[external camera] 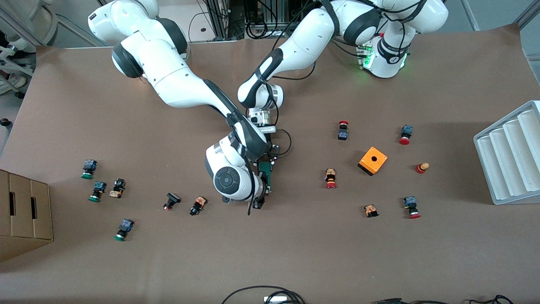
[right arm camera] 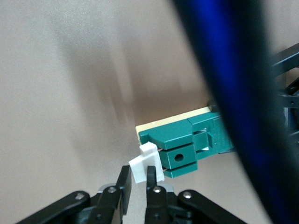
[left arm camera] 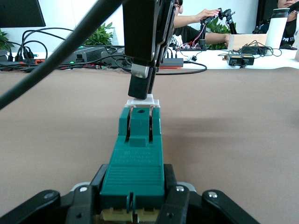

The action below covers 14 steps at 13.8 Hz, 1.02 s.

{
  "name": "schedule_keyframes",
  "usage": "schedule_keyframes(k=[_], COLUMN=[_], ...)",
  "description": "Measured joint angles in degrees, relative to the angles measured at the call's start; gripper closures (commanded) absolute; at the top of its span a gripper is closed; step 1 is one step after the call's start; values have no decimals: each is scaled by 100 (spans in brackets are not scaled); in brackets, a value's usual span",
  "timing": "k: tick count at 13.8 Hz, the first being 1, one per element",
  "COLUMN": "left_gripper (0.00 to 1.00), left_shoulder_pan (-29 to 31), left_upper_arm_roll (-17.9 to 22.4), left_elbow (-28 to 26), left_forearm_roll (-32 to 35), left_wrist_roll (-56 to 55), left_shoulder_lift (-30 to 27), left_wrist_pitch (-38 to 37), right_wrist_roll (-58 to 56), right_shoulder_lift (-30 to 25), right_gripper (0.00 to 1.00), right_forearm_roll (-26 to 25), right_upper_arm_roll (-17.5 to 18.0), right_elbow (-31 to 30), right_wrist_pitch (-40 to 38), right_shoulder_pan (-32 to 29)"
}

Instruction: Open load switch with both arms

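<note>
Load switch (external camera: 265, 175) held off the brown surface (external camera: 295, 253) near its middle, between the two claws. Front view hides most of it under the right arm's wrist: only a strip of green shows there.

Left wrist view gives the length of it: slim green moulded plastic bar (left arm camera: 135, 161), ribbed flat panel at the near end, a raised block with a round hole farther along, white piece (left arm camera: 142, 101) at its tip. Left claw (left arm camera: 135, 205) is closed on the near end of the bar, black fingers (left arm camera: 84, 200) pressed to either side. The right claw's black fingers (left arm camera: 140, 84) come down from above onto the white piece.

Right wrist view shows what that one cannot: cream-coloured underside edge of the bar (right arm camera: 187, 144), and right claw (right arm camera: 136, 186) pinching the white tab (right arm camera: 145, 165), which is angular, smooth, stepped in shape.

Only the front view shows scattered push buttons, red caps (external camera: 331, 179) toward the left arm's end, green caps (external camera: 87, 169) toward the right arm's end, plus an orange box (external camera: 373, 160) with a round hole. No legible writing anywhere.
</note>
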Motion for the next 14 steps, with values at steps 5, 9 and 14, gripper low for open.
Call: schedule_keyframes(k=[5, 9, 14], left_gripper=[48, 48, 48], left_shoulder_pan=[0, 0, 0], left_upper_arm_roll=[0, -1, -1], left_elbow=[0, 0, 0], left_forearm_roll=[0, 0, 0], left_wrist_roll=[2, 7, 9], left_shoulder_lift=[0, 0, 0], left_wrist_pitch=[0, 0, 0], right_wrist_roll=[0, 0, -5], right_shoulder_lift=[-108, -176, -325], right_gripper=[82, 82, 82], right_forearm_roll=[0, 0, 0], right_upper_arm_roll=[2, 7, 48], right_elbow=[-139, -216, -372], right_wrist_pitch=[42, 48, 52], right_shoulder_pan=[1, 2, -1])
